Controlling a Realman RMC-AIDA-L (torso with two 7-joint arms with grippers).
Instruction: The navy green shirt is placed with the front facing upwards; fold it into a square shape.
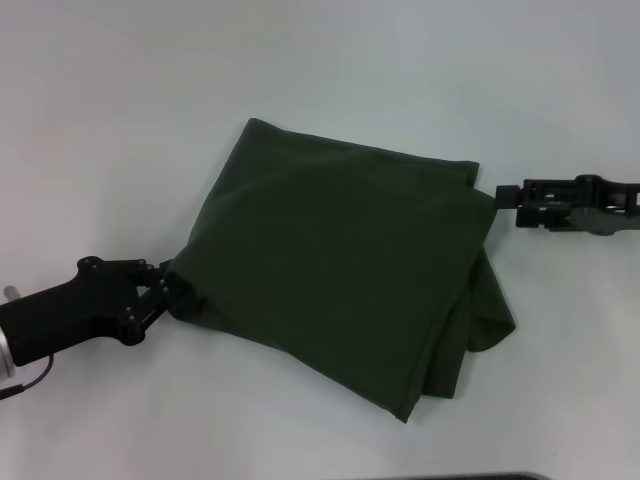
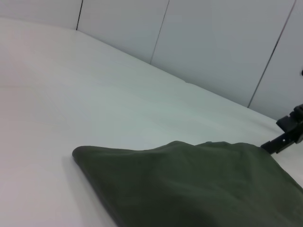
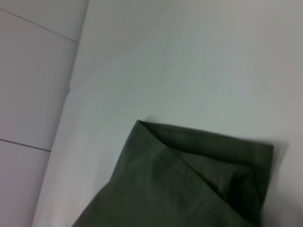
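The navy green shirt (image 1: 340,270) lies folded into a rough, tilted square on the white table, plain side up, with loose layers sticking out at its near right (image 1: 490,320). My left gripper (image 1: 165,290) is at the shirt's near-left corner, its tips hidden by the cloth. My right gripper (image 1: 497,194) meets the far-right corner, fingers open at the cloth edge. The left wrist view shows the shirt (image 2: 199,184) drawn to a point at the right gripper (image 2: 265,145). In the right wrist view only a folded shirt corner (image 3: 189,179) shows.
The white table (image 1: 150,120) spreads all around the shirt. A panelled wall (image 2: 227,42) stands beyond the table's far edge. A dark strip (image 1: 480,477) shows at the table's near edge.
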